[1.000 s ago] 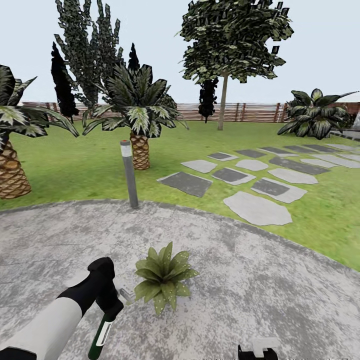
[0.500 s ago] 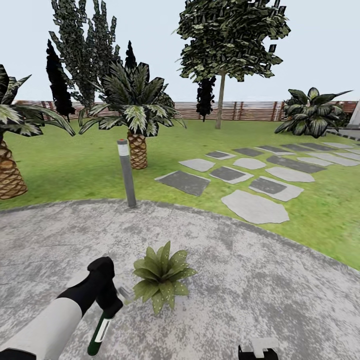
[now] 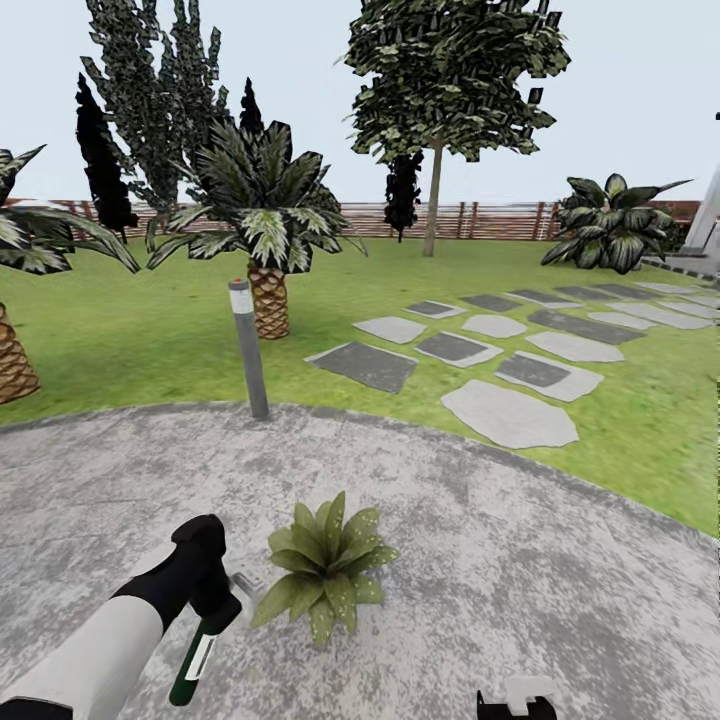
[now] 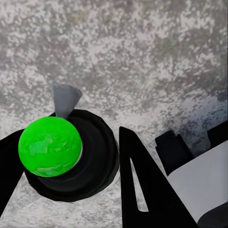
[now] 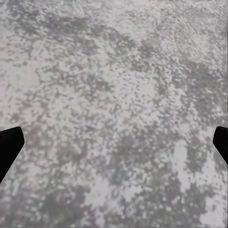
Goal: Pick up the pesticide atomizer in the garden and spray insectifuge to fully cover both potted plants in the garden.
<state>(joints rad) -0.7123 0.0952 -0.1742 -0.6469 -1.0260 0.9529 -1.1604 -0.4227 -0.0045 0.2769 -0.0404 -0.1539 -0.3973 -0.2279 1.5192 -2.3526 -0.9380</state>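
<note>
One potted plant (image 3: 322,565), a low rosette of speckled green leaves, sits on the grey stone patio (image 3: 520,560). The second potted plant is out of view. My left gripper (image 3: 213,603) is shut on the pesticide atomizer (image 3: 193,657), just left of the plant. The bottle's dark green body with its white label hangs down toward me, and its grey trigger head (image 3: 243,582) points at the leaves. In the left wrist view the left gripper (image 4: 71,137) clamps the atomizer (image 4: 50,147) between black fingers (image 4: 142,185). My right gripper (image 5: 114,142) is open over bare patio, low at the right gripper (image 3: 515,697).
A grey bollard light (image 3: 248,350) stands at the patio's far edge. Palms (image 3: 262,240) and a tree (image 3: 435,120) rise on the lawn, stepping stones (image 3: 510,410) lead off right, and a brown slatted fence (image 3: 470,220) closes the back.
The whole head view has drifted slightly left, so the camera has turned a little. The left gripper keeps the atomizer beside the plant; the bottle sits slightly higher.
</note>
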